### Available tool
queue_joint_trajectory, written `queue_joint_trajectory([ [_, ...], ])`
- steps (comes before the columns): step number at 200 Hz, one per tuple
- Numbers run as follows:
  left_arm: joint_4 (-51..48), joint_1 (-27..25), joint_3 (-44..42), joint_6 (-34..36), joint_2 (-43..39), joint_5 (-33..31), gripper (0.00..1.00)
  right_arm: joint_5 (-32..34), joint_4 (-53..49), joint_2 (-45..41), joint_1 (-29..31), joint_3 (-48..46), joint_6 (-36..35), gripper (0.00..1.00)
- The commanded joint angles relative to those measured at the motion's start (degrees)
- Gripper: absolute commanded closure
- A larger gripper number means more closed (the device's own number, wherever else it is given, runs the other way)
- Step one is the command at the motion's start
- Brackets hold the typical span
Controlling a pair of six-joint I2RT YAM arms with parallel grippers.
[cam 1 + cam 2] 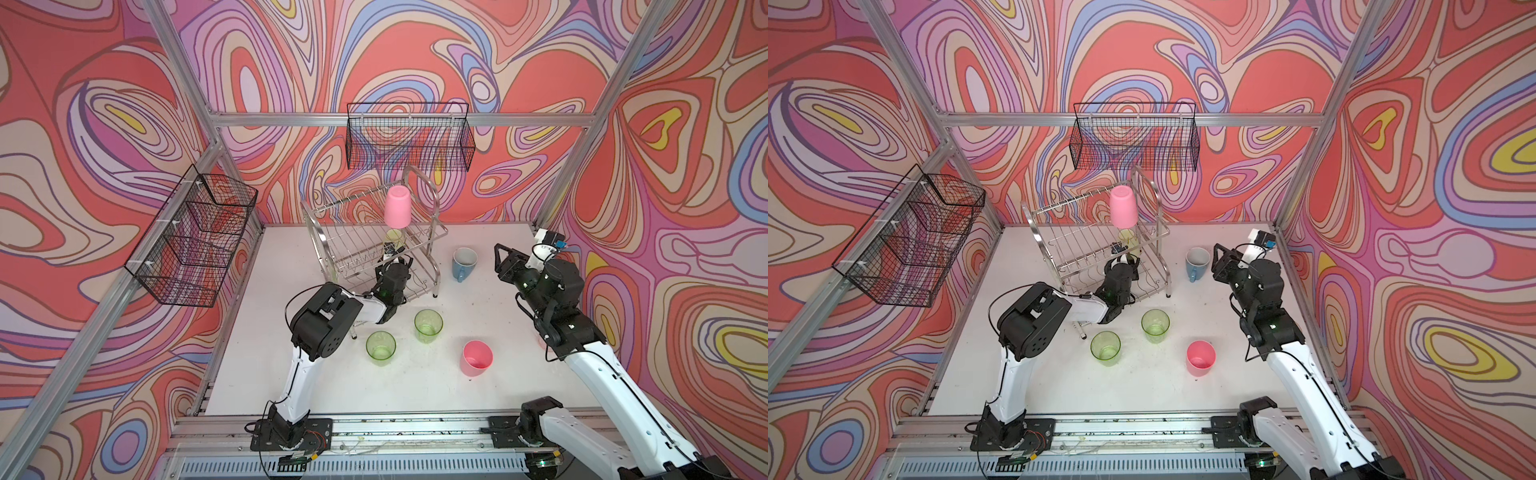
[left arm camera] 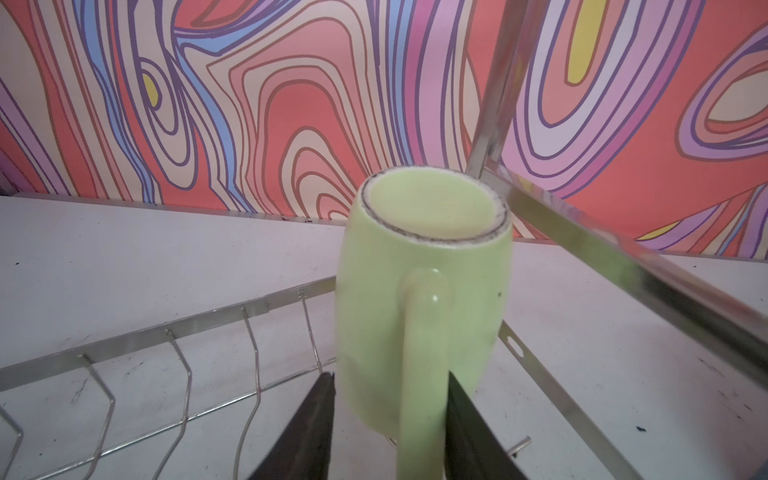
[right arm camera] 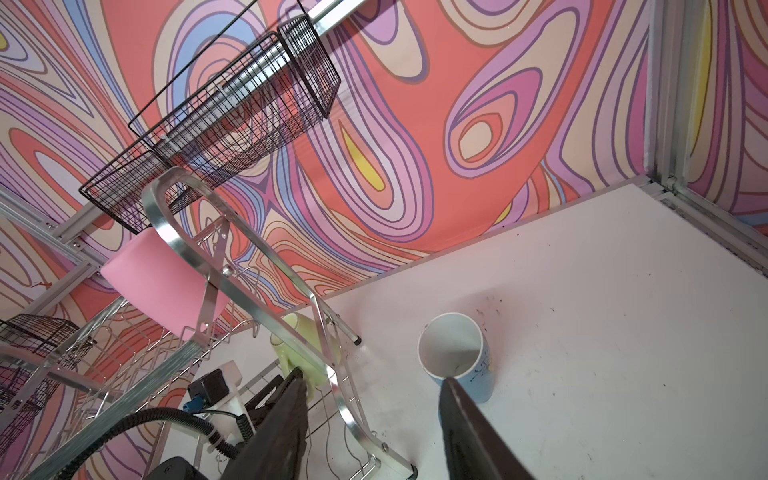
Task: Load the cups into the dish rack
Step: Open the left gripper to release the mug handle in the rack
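While the left tool (image 2: 390, 378) holds its jaws apart around the handle of the pale-green mug (image 2: 415, 257), bottom-up on the lower tier of the dish rack (image 2: 124, 343) — an inverted pink tumbler (image 1: 397, 206) above — two green cups (image 1: 380, 348) (image 1: 428, 326), an upright pink tumbler (image 1: 476, 357) and the blue mug (image 1: 464, 263) stand on the counter (image 1: 332, 374); the right tool (image 3: 372, 375) gapes empty nearby.

Swirly red-and-lilac walls (image 1: 83, 124), aluminium frame (image 1: 332, 119), two black mesh baskets (image 1: 409, 137), white tabletop (image 1: 332, 382).

The table (image 1: 374, 395) lies bare along its near edge; the upper tier of the dish rack (image 1: 349, 237) overhangs its lower shelf.
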Motion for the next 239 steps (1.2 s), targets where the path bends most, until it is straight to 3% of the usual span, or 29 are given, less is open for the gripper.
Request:
queue_joint_trajectory([
  [1, 2.3, 0.3, -1.3, 0.4, -2.6, -0.9, 0.51, -0.8, 0.9, 0.2, -0.2, -0.4, 0.1, 0.47],
  [125, 5.8, -1.6, -6.8, 6.6, -6.1, 1.2, 0.24, -1.4, 0.7, 0.6, -0.3, -0.1, 0.2, 0.41],
  [239, 8.6, -4.3, -11.4, 13.4, -9.7, 2.2, 0.12, -1.8, -0.4, 0.0, -0.3, -1.0, 0.7, 0.35],
])
